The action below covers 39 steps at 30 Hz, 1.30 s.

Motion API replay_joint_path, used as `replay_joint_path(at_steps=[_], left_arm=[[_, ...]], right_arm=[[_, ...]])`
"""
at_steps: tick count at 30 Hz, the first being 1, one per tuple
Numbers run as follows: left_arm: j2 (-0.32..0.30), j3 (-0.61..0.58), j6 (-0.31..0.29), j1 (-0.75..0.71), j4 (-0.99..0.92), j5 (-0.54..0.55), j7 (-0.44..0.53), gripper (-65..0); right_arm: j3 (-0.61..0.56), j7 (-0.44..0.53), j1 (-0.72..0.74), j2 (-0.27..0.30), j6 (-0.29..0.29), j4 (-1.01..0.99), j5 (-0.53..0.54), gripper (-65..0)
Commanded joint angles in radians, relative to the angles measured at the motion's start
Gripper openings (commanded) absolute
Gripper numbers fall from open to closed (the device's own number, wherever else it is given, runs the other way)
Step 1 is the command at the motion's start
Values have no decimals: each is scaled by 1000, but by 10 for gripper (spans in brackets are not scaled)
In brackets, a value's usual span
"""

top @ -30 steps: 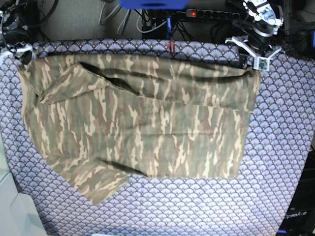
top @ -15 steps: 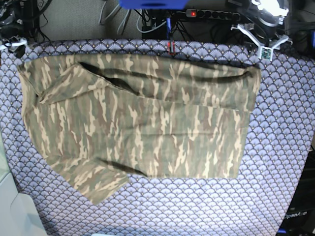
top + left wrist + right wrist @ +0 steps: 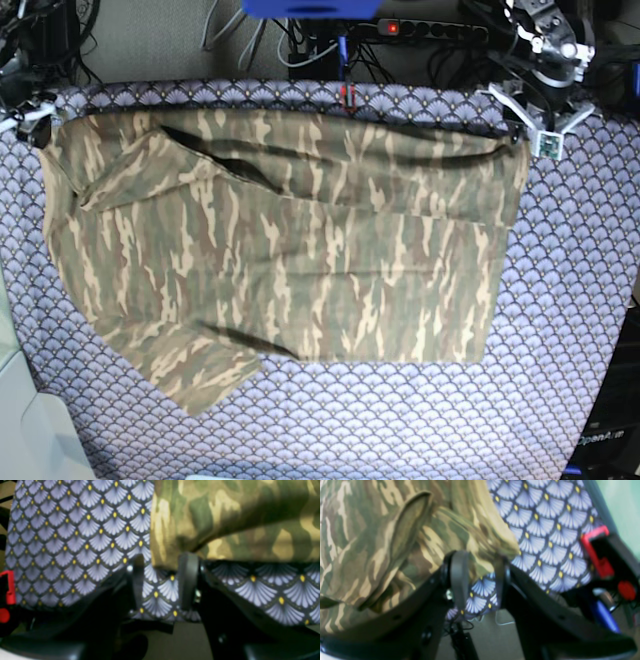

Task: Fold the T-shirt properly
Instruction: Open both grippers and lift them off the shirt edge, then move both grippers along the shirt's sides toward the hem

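The camouflage T-shirt (image 3: 290,240) lies partly folded on the fan-scale tablecloth (image 3: 400,420), hem to the right and sleeves to the left. My left gripper (image 3: 522,128) is above the shirt's far right corner. In the left wrist view the left gripper (image 3: 162,557) stands open, and the edge of the T-shirt (image 3: 225,517) just reaches in below its fingertips. My right gripper (image 3: 30,115) is above the far left corner. In the right wrist view the right gripper (image 3: 480,557) is open too, with a tip of the T-shirt (image 3: 370,542) below its fingers.
Behind the table's far edge are a power strip (image 3: 430,28) with a lit red switch, cables and a blue part (image 3: 310,8). A red clip (image 3: 348,97) holds the cloth at the far edge. A white object (image 3: 30,430) stands at the near left.
Both grippers drew back from the far edge half a second ago and have since come back above the shirt's two far corners. The shirt has barely shifted.
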<state>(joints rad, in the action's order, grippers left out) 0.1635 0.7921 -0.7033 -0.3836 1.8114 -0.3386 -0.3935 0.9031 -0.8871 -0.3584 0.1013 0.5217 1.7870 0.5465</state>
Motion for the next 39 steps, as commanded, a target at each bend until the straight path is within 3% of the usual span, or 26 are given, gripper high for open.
replay_joint_path(at_steps=[1, 4, 8, 13, 20, 25, 39], left_arm=[[-6, 2, 5, 13, 23, 9, 15, -424], [-6, -4, 5, 62, 23, -37, -38, -424], [-6, -50, 5, 127, 15, -112, -111, -424], [-6, -132, 5, 171, 14, -165, -120, -424], [-6, -267, 12, 176, -3, -167, -123, -424], [-6, -290, 52, 242, -43, -161, -236, -424], [-6, -334, 52, 328, -48, -165, -253, -424]], right_arm=[[-9, 21, 0, 25, -5, 17, 13, -453], [-62, 19, 0, 67, -5, 17, -18, -453], [-143, 19, 32, 93, -5, 15, -164, -451], [-230, 19, 71, 111, 4, 15, -372, -451], [-264, 18, 143, 137, 58, 14, -538, -451], [-276, -13, 218, 133, 59, 12, -662, -452], [-278, -20, 298, 90, 58, 30, -679, -454]])
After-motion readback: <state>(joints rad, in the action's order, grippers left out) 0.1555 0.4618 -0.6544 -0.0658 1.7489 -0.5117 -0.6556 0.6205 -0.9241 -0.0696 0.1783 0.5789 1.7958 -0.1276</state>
